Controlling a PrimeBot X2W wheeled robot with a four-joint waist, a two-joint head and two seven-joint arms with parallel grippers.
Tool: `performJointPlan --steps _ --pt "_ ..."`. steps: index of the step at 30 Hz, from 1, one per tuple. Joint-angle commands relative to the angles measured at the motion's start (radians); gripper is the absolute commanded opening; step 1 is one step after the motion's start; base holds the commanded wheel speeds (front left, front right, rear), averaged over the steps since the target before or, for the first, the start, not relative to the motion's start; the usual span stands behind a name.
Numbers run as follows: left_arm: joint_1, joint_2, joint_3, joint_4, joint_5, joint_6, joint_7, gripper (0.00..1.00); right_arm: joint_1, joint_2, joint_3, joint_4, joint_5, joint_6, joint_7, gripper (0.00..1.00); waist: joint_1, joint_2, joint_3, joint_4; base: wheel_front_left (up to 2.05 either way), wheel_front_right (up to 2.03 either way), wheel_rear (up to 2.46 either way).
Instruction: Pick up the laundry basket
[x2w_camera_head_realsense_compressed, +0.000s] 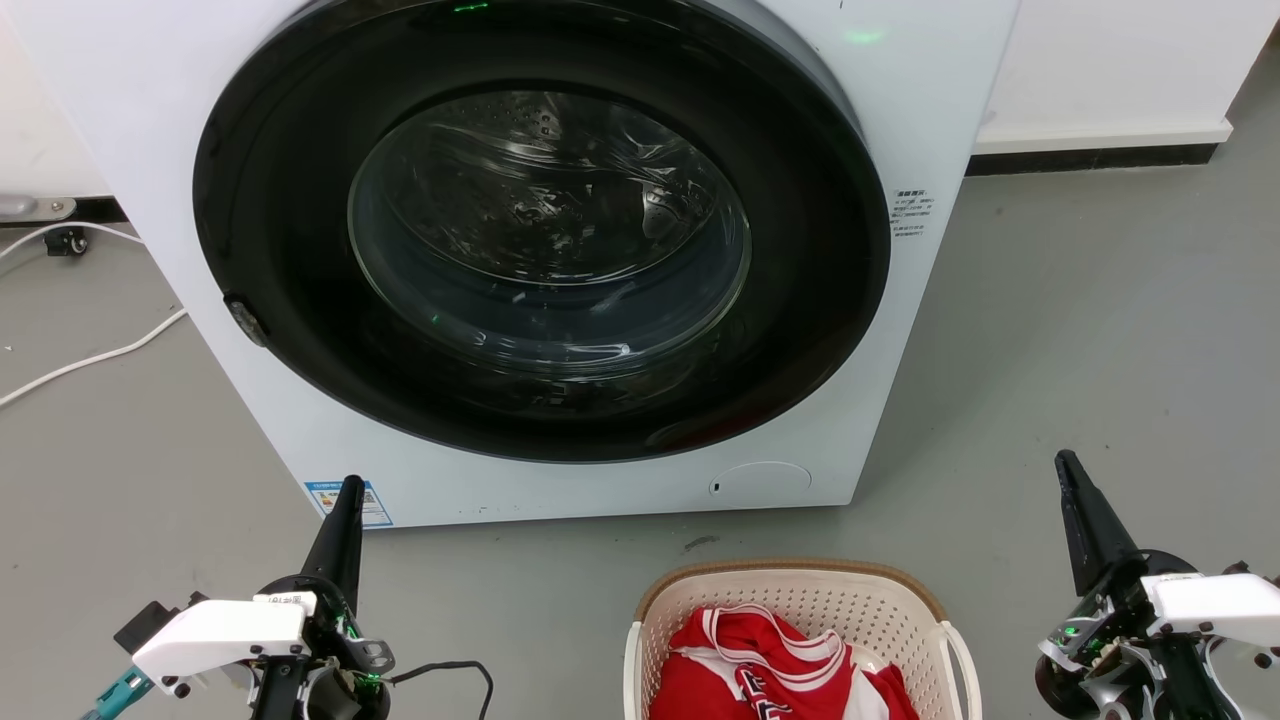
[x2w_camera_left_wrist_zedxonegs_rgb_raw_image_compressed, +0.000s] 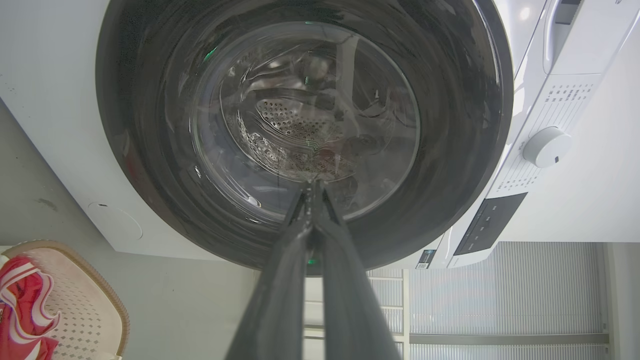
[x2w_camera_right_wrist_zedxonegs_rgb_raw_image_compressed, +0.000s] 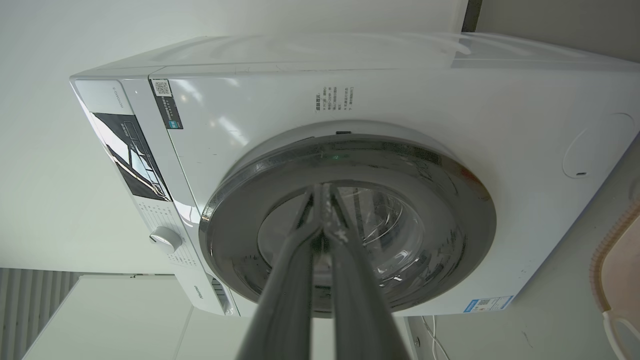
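The laundry basket (x2w_camera_head_realsense_compressed: 800, 585), cream-white and perforated with a tan rim, stands on the floor at the bottom centre of the head view, with red-and-white clothes (x2w_camera_head_realsense_compressed: 770, 665) inside. Its corner also appears at the lower left of the left wrist view as the laundry basket (x2w_camera_left_wrist_zedxonegs_rgb_raw_image_compressed: 100, 310) and at the right edge of the right wrist view as the laundry basket (x2w_camera_right_wrist_zedxonegs_rgb_raw_image_compressed: 602, 265). My left gripper (x2w_camera_head_realsense_compressed: 350, 487) is shut, left of the basket and apart from it; its tips (x2w_camera_left_wrist_zedxonegs_rgb_raw_image_compressed: 312, 186) meet. My right gripper (x2w_camera_head_realsense_compressed: 1063, 460) is shut, right of the basket, holding nothing; the tips (x2w_camera_right_wrist_zedxonegs_rgb_raw_image_compressed: 320, 189) touch.
A white washing machine (x2w_camera_head_realsense_compressed: 900, 300) with a closed round dark glass door (x2w_camera_head_realsense_compressed: 545, 230) stands straight ahead, just behind the basket. A white cable (x2w_camera_head_realsense_compressed: 90, 355) lies on the grey floor at the left. A white wall base (x2w_camera_head_realsense_compressed: 1100, 135) runs at the back right.
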Motion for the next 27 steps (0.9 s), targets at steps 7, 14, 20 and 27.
performJointPlan --steps 7,14,20,27 --pt "-0.008 0.001 0.002 0.0 -0.002 -0.002 0.002 0.0 -0.01 -0.001 0.0 0.001 0.004 0.0 0.002 0.0 0.0 0.0 0.0 0.0 0.0 0.0 0.0" --pt "-0.008 0.001 0.002 0.0 -0.002 -0.002 0.002 0.0 -0.01 -0.001 0.0 0.001 0.004 0.0 0.002 0.0 0.0 0.0 0.0 0.0 0.0 0.0 0.0" --pt "-0.008 0.001 0.002 0.0 -0.002 -0.002 0.002 0.0 -0.01 -0.001 0.0 0.001 0.004 0.0 0.002 0.0 0.0 0.0 0.0 0.0 0.0 0.0 0.0" --pt "0.009 -0.002 -0.002 0.013 0.0 0.0 -0.001 1.0 0.009 0.001 0.001 0.013 0.0 0.0 0.0 1.0 0.0 0.0 0.0 0.0 0.0 0.0 0.0"
